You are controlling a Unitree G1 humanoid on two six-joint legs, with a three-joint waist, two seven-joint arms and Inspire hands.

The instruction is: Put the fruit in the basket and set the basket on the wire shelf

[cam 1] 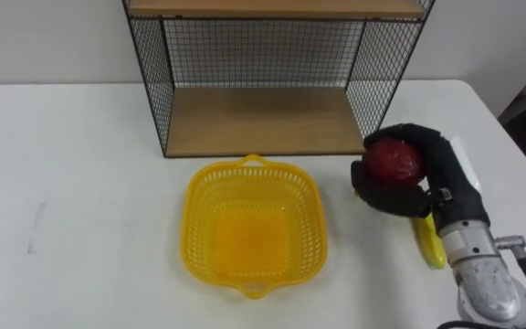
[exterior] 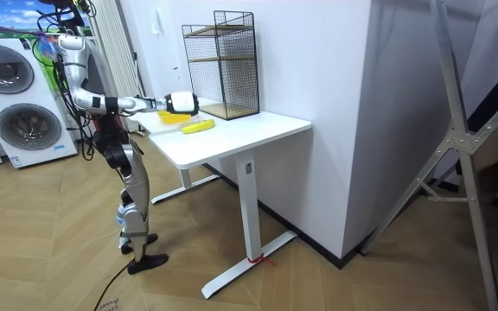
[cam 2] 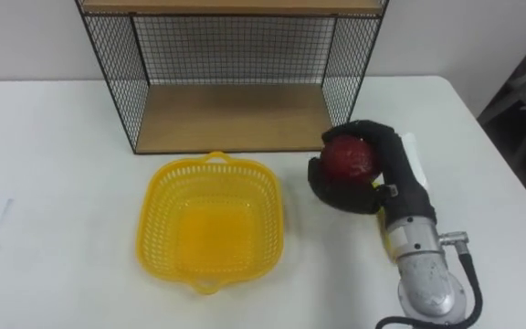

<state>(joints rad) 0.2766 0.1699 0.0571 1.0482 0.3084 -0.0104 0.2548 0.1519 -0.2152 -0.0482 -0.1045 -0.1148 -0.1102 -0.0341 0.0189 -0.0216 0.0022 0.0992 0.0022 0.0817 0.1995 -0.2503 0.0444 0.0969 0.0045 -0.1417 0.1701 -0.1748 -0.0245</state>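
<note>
Fingers [cam 1: 411, 132] of the black right hand [cam 1: 438, 178]: curled round a smooth, round red fruit [cam 1: 394, 161], just right of the basket. Basket [cam 1: 195, 196]: yellow plastic lattice, squarish. Banana [cam 1: 430, 245]: under the forearm. Wire shelf [cam 1: 254, 119]: black mesh, wooden boards. Table [cam 1: 71, 164]: white, matt. Wood-plank floor [exterior: 318, 285], washing machines [exterior: 15, 86].

A home-like test room: two washers [exterior: 26, 125] at the room view's upper left, a wood floor [exterior: 50, 250] below, a white table [exterior: 258, 131] with a wire shelf [exterior: 223, 65] mid-frame, and a bare metal stand [exterior: 461, 147] at right.
</note>
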